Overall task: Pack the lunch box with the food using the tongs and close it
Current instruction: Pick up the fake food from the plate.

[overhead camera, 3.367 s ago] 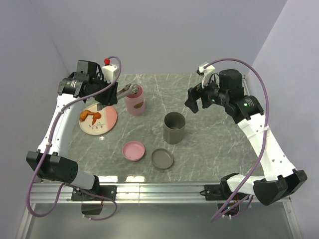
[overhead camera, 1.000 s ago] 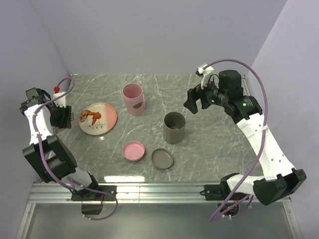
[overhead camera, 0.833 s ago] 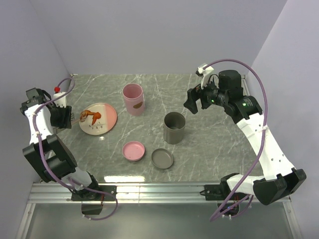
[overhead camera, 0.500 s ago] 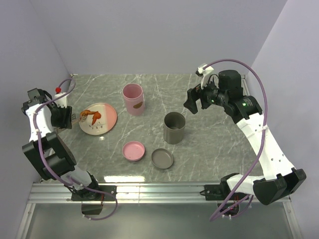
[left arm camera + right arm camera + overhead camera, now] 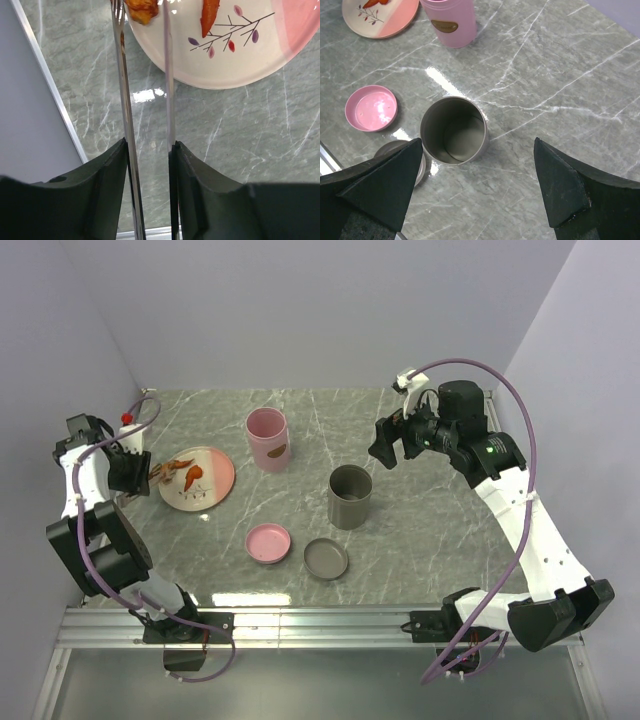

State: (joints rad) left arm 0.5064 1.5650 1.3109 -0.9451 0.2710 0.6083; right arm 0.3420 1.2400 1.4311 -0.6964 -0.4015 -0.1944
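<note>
the tongs, clamped in the left gripper, are set astride a light, likely slippery fried piece best pinched mid-body; the right gripper is held wide open, empty.

Since 3.4 s ago: left gripper gone from upper centre of frame to left edge. Over last second: crept up and right toward pink-and-cream round plate. Slim silver metal tongs still open, tips now over plate rim, flanking orange-brown food piece.
</note>
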